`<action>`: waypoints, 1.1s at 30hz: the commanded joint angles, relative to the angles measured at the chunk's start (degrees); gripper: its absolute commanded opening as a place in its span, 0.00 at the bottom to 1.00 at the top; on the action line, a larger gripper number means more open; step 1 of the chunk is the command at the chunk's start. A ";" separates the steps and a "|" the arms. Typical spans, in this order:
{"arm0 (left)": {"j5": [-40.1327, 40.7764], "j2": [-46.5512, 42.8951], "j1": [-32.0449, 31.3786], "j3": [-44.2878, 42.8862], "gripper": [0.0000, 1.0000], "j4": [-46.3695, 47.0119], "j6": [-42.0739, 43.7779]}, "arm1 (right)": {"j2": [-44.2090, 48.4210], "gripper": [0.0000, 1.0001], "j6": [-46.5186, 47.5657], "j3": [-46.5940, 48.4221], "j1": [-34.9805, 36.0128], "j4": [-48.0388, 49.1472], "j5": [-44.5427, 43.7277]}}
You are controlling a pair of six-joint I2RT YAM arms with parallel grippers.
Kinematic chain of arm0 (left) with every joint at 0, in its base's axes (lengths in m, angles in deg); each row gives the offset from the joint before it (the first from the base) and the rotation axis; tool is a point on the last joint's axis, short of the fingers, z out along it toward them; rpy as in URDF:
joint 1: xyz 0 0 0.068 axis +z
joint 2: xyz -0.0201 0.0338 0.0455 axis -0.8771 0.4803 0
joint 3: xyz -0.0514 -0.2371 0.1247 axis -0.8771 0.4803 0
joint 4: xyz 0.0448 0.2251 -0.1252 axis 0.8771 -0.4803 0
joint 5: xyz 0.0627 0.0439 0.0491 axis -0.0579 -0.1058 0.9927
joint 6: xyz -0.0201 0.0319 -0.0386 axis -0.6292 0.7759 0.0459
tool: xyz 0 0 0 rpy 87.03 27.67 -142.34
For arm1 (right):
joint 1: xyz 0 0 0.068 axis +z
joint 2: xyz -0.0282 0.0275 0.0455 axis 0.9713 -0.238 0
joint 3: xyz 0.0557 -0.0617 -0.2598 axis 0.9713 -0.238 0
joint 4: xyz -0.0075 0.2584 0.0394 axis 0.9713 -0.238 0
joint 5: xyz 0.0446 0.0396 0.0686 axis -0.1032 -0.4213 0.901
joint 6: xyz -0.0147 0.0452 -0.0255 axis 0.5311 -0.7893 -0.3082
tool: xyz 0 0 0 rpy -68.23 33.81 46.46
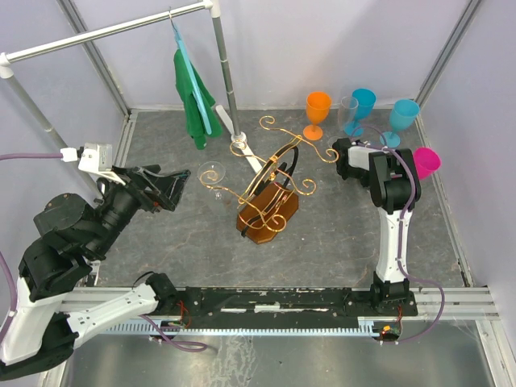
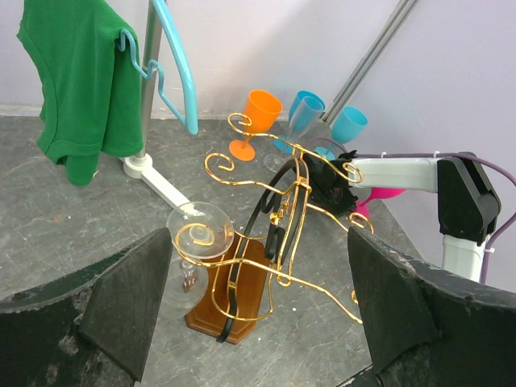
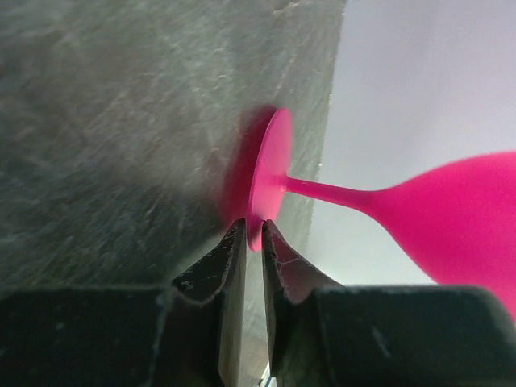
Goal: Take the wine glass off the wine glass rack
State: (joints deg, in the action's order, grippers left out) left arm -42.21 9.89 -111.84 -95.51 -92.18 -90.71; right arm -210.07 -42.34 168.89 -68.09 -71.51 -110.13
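Observation:
The gold wine glass rack (image 1: 262,226) stands mid-table on its amber base (image 2: 250,274). A clear wine glass (image 1: 212,176) hangs upside down from the rack's left scroll arm, its foot (image 2: 197,228) resting in the wire curl. My left gripper (image 1: 173,187) is open just left of that glass, and the left wrist view looks at it between the wide-set fingers (image 2: 121,298). A pink wine glass (image 3: 451,205) stands by the right wall. My right gripper (image 3: 252,230) has its tips a narrow slit apart around the rim of its foot (image 3: 270,173). Whether they press on it does not show.
A grey clothes rail (image 1: 105,31) at the back left carries a green shirt (image 1: 193,101) on a blue hanger. An orange glass (image 1: 317,113), a clear one (image 1: 348,109) and two blue ones (image 1: 401,119) stand at the back right. Walls close in the sides.

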 commanded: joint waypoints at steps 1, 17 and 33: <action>0.54 0.53 0.09 -0.59 0.95 1.13 1.70 | 1.23 0.21 -2.16 1.41 0.47 -1.46 7.10; 0.83 1.12 0.10 -0.67 0.95 1.09 1.70 | 14.61 0.72 1.44 0.35 0.52 -3.48 36.20; 1.14 0.82 0.10 -1.33 0.94 0.12 1.08 | 35.07 0.77 -1.66 5.84 0.41 -7.21 59.49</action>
State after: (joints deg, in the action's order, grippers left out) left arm -42.19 10.46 -111.84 -95.51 -92.36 -90.73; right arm -183.38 -41.30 169.31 -67.72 -77.10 -53.78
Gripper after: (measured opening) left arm 0.946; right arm 0.778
